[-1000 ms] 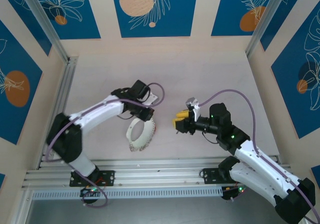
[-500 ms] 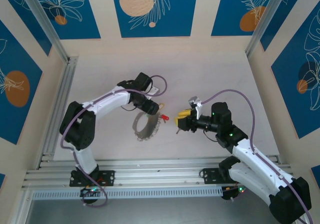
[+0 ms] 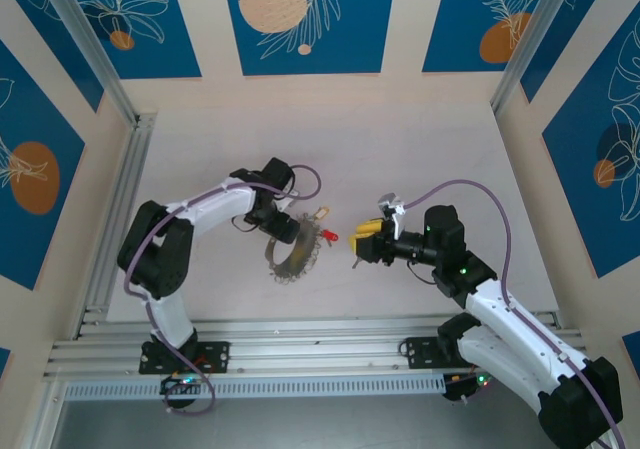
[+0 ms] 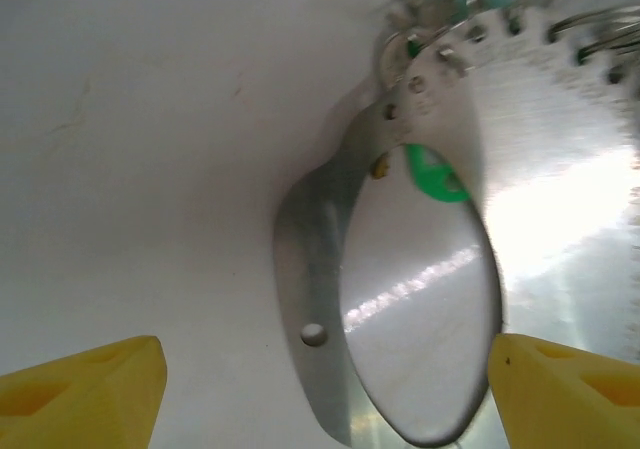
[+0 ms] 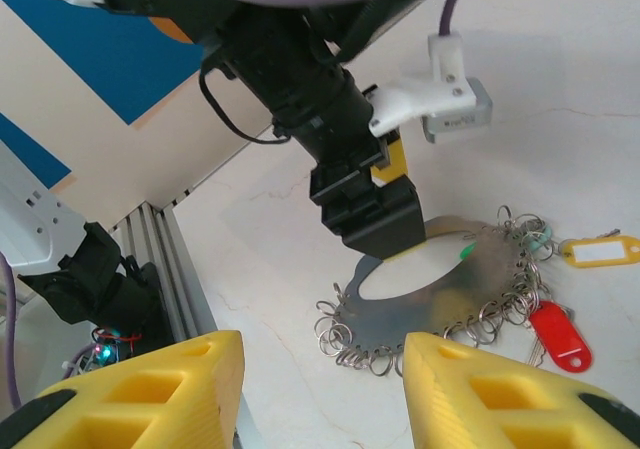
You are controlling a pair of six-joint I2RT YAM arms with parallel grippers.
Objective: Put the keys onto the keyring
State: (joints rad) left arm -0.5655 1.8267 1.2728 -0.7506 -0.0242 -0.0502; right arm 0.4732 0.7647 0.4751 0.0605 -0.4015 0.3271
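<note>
At the middle of the tabletop (image 3: 400, 149) the keyring (image 3: 293, 256) lies under your left hand (image 3: 287, 231). The left wrist view has that hand's fingers (image 4: 80, 389) spread wide either side of the grey band and not touching it. The right hand (image 3: 358, 241) hangs just to the right of it, its fingers apart too and holding nothing. The step in hand looks like getting hold of the keyring, so close the left hand on a bare stretch of band rather than on the small rings (image 5: 350, 344) fringing the rim, which would likely slip or bunch under the pads. Grip it squarely and tilt it so that a free part of the rim faces the right hand. The red key (image 5: 560, 334) lies just beside the keyring on the right-hand side, and it is probably the easiest one to fetch. Take it by its plastic head, so the metal end stays free for threading. A green key (image 4: 435, 174) sits at the band's inner edge; whether it is already hooked on I cannot tell. Mind the yellow tag (image 5: 600, 252) close by the red key, since a wide grasp could catch both. The left hand's body overhangs the far side of the keyring, so bring the key in from the near right.
</note>
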